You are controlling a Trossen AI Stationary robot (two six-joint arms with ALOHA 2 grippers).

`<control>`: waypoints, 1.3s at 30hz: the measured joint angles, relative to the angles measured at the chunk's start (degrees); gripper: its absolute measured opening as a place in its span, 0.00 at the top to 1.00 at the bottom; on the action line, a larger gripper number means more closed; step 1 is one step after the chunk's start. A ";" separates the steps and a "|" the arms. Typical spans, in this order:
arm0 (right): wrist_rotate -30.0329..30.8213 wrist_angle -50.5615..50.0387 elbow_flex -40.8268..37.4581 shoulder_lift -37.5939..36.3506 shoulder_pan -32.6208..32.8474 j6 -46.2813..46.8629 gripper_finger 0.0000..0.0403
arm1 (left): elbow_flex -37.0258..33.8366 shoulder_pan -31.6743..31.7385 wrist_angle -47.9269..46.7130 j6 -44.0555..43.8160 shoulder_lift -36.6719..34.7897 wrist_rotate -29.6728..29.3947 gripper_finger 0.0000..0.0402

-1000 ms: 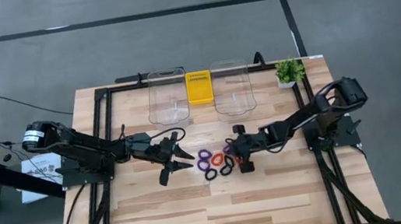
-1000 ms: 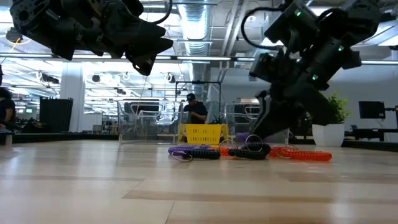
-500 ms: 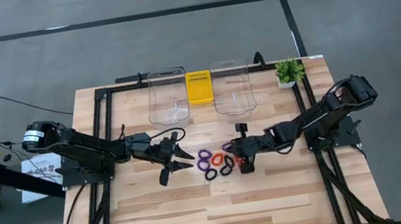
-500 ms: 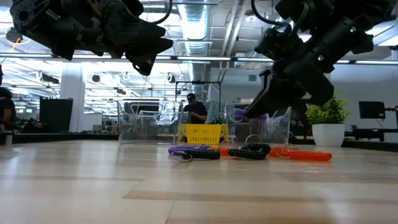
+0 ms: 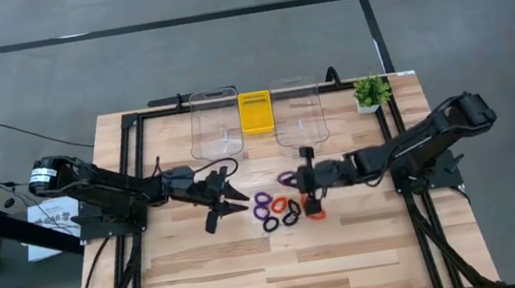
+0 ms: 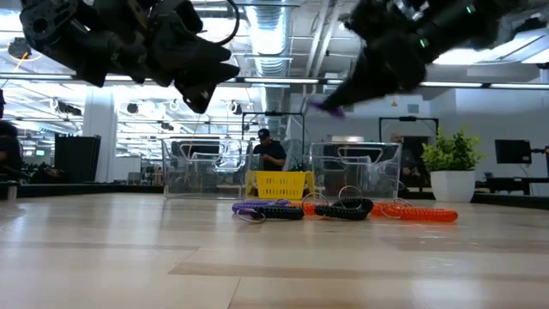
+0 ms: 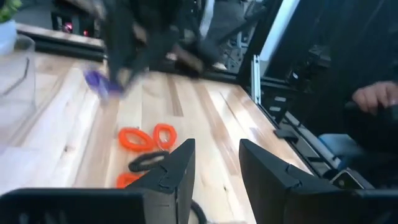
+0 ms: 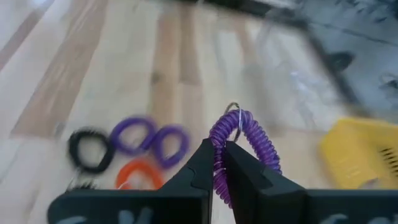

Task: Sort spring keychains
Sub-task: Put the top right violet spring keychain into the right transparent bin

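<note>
Our right gripper (image 8: 219, 163) is clamped on a purple keychain (image 8: 238, 140), lifted above the desk (image 5: 353, 252). Our left gripper (image 7: 214, 163) hovers empty, fingers apart, beside the pile (image 5: 282, 209).

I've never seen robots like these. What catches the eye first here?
The right end effector holds a purple spring keychain lifted above the table's middle. Below it lies a cluster of purple, orange and black keychains, with two clear bins behind. The left end effector hovers open beside the cluster.
</note>
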 joint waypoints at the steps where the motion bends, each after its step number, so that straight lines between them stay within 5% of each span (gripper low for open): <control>1: 0.02 -1.13 1.07 -0.77 -0.86 -0.28 0.95 | -0.22 -0.13 -0.18 -0.02 0.00 -0.02 0.70; 15: -0.69 -23.03 11.24 -3.28 -22.79 -1.39 0.94 | -0.61 -0.28 -1.23 -0.37 0.00 -0.02 0.70; 26: -16.55 -21.18 11.22 4.57 -42.41 4.90 0.95 | -0.52 -0.26 -1.15 -0.22 0.00 -0.04 0.70; 39: -26.21 -21.28 11.75 11.78 -47.14 13.01 0.94 | -0.52 -0.26 -1.20 -0.22 0.00 -0.22 0.70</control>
